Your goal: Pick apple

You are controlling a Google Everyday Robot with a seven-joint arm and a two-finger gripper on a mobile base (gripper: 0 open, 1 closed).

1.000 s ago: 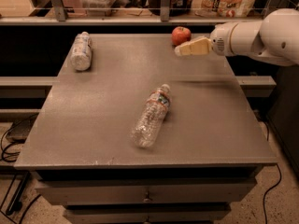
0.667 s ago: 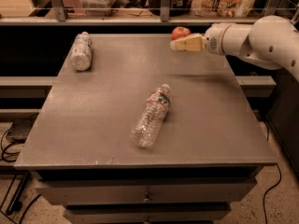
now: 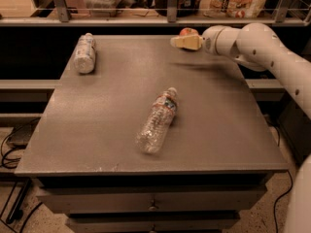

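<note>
The gripper (image 3: 181,42) hovers at the table's (image 3: 97,144) far edge, just before the apple (image 3: 188,31), the nearest bottle (image 3: 158,120) well apart. Its opening cannot be told.

Grey drawer table (image 3: 97,130); shelf (image 3: 146,21) behind; floor (image 3: 265,221) perhaps speckled.

Pincer (image 3: 181,42) just in front of apple (image 3: 189,31), far table (image 3: 97,144) edge
</note>
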